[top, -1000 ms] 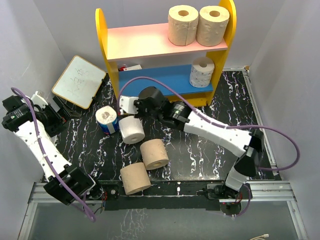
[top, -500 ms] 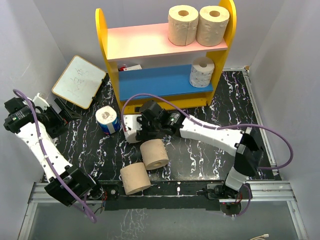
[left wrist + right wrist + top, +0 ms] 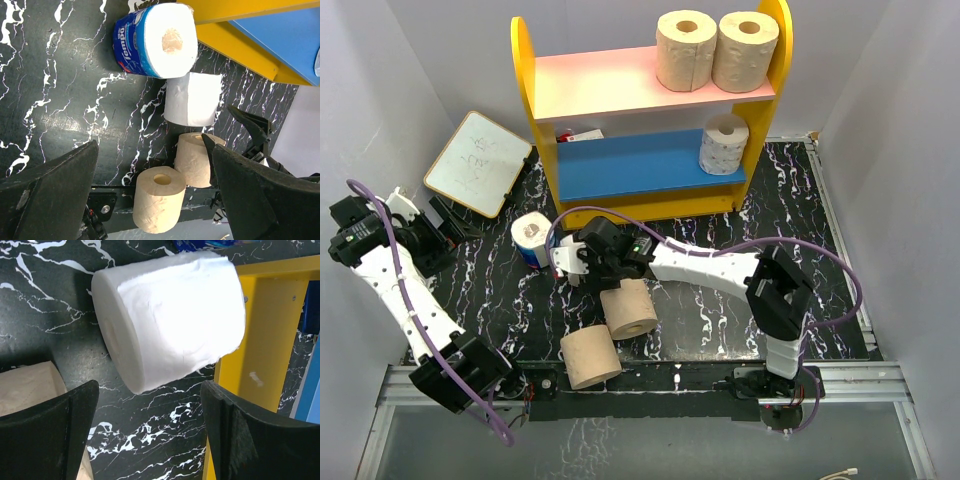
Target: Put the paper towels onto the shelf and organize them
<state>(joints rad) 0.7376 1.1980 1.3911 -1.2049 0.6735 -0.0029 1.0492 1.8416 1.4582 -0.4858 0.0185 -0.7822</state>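
Done: three of the seven are sitting on the shelf (image 3: 525, 70). The shelved tan rolls (image 3: 686, 48) are standing side by side at the right end of the pink upper board (image 3: 600, 85). One small white roll (image 3: 724, 143) is standing at the right end of the blue lower board (image 3: 630, 165).
Left: four are waiting on the black marbled surface (image 3: 720, 320), centre-left of the top view. These are the blue-wrapped roll (image 3: 150, 40), the loose white roll (image 3: 170, 315) lying on its side, and the loose tan rolls (image 3: 629, 308) nearer the bottom edge.
Progress: judging under halfway.
Right pincer (image 3: 150, 390): spread, pinching nothing. The loose white roll is lying just ahead of the gap, with no contact showing.
Left pincer (image 3: 152, 150): spread, carrying nothing, hanging at the far left of the top view.
Writing: "Tempo" is showing in white on the blue wrapper. The marks on the whiteboard (image 3: 478, 162) are too faint to read.
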